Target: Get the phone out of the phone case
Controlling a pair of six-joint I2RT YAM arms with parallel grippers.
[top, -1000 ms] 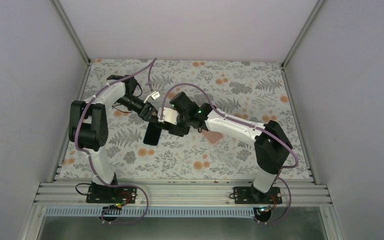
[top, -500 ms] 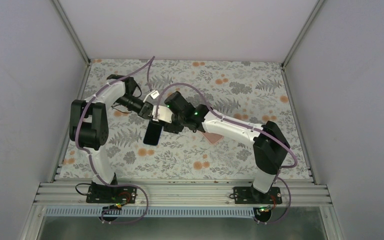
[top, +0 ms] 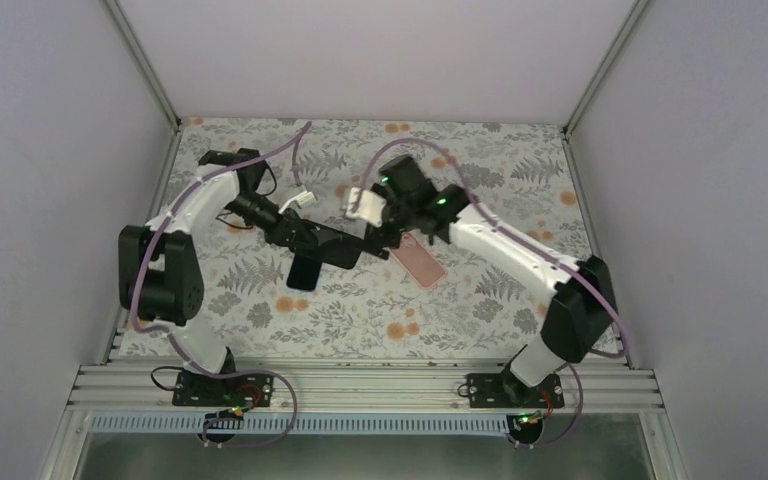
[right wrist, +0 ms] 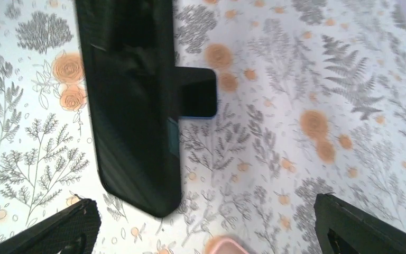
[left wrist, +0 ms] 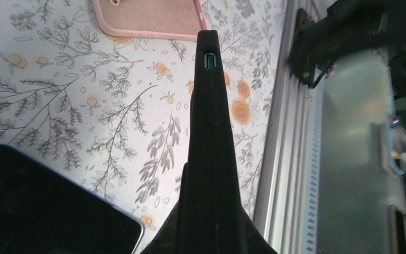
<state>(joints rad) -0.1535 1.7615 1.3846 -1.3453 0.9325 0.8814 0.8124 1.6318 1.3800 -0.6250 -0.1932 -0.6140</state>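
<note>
While the left gripper (top: 348, 250) pinches the black phone case (right wrist: 132, 106) tight above the middle of the table (top: 500, 330), the right gripper (right wrist: 206, 225) is spread wide — the case looks bendy, so peel a corner

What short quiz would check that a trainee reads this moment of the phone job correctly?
1. True or false: the right gripper is clamped on the black case.
2. What holds the black case off the table? A) the left gripper B) the right gripper C) nothing, it lies flat.
3. Name the two things lying flat on the table.

Key
1. False: its fingers stand wide apart, holding nothing.
2. A.
3. The phone and the pink case.
</note>
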